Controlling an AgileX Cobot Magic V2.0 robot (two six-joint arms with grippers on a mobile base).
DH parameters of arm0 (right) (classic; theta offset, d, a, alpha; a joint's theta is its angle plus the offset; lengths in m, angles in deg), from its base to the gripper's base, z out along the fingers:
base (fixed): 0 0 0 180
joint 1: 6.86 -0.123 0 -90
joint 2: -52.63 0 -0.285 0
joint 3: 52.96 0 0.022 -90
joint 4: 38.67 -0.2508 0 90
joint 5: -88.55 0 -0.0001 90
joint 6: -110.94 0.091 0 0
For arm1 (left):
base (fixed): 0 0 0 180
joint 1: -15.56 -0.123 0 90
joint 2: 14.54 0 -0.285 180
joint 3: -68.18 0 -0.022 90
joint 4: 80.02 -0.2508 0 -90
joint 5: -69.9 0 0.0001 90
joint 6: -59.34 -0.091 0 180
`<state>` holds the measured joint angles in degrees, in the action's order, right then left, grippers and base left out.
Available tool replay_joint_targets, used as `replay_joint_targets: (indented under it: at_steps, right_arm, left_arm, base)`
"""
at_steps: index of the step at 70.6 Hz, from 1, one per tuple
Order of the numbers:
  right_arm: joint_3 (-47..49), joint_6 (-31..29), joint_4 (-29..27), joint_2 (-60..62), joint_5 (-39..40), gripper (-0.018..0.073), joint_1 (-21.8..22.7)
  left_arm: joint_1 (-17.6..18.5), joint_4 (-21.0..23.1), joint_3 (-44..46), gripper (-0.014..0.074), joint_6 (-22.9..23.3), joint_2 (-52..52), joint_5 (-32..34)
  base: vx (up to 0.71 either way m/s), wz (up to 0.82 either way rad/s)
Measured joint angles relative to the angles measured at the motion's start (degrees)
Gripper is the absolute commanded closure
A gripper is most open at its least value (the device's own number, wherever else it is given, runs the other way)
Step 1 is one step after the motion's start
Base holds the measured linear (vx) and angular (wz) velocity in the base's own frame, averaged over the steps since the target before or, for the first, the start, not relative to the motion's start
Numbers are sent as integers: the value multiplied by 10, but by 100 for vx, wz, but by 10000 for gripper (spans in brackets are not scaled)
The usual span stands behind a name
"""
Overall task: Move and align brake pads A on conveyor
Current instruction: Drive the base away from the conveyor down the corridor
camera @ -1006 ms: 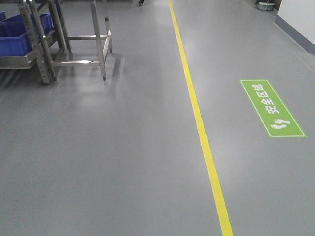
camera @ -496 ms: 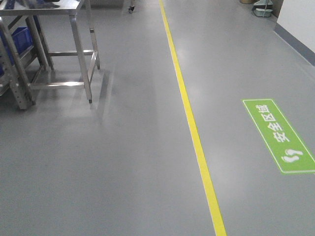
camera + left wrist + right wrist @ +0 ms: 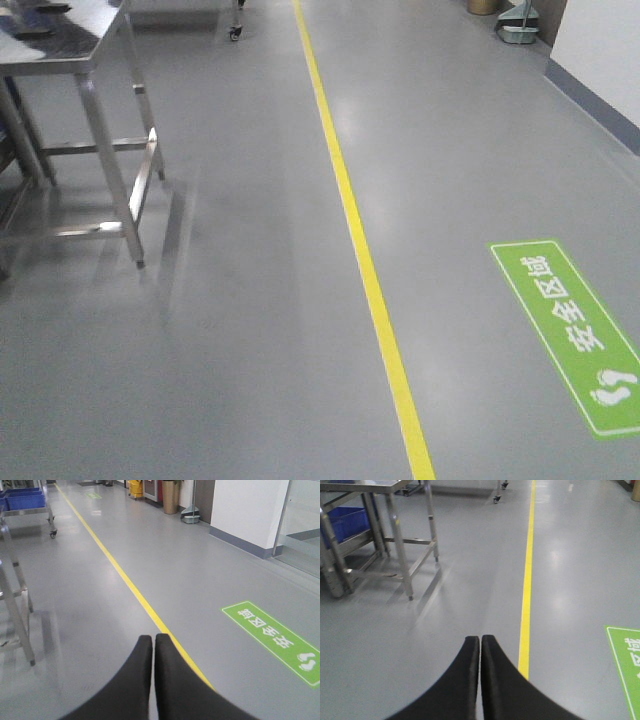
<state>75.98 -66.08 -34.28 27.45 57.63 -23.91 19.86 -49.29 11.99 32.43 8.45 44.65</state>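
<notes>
No brake pads can be made out, and the conveyor is out of view. A few dark shapes (image 3: pixel 38 9) lie on the steel table top at the far left of the front view, too small and cropped to identify. In its wrist view my left gripper (image 3: pixel 153 638) hangs over bare grey floor, shut, its black fingers pressed together with nothing between them. My right gripper (image 3: pixel 480 639) is likewise shut and empty above the floor, just left of the yellow line (image 3: pixel 526 595).
A steel table (image 3: pixel 70 50) on thin legs stands at the left. The yellow floor line (image 3: pixel 350 210) runs away down the aisle, with a green floor sign (image 3: pixel 578 335) to its right. Blue bins (image 3: pixel 22 500) sit on a cart. A wall (image 3: pixel 600 40) borders the right.
The whole front view has shifted. The table and the green sign have slid lower in the frame and look nearer. The table top has come into view.
</notes>
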Motion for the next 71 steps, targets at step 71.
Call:
replay_joint_targets:
  at_steps: [71]
  right_arm:
    - [0,0,0,0,0,568,0]
  left_arm:
    - [0,0,0,603,0,0,0]
  base:
    - [66,-5]
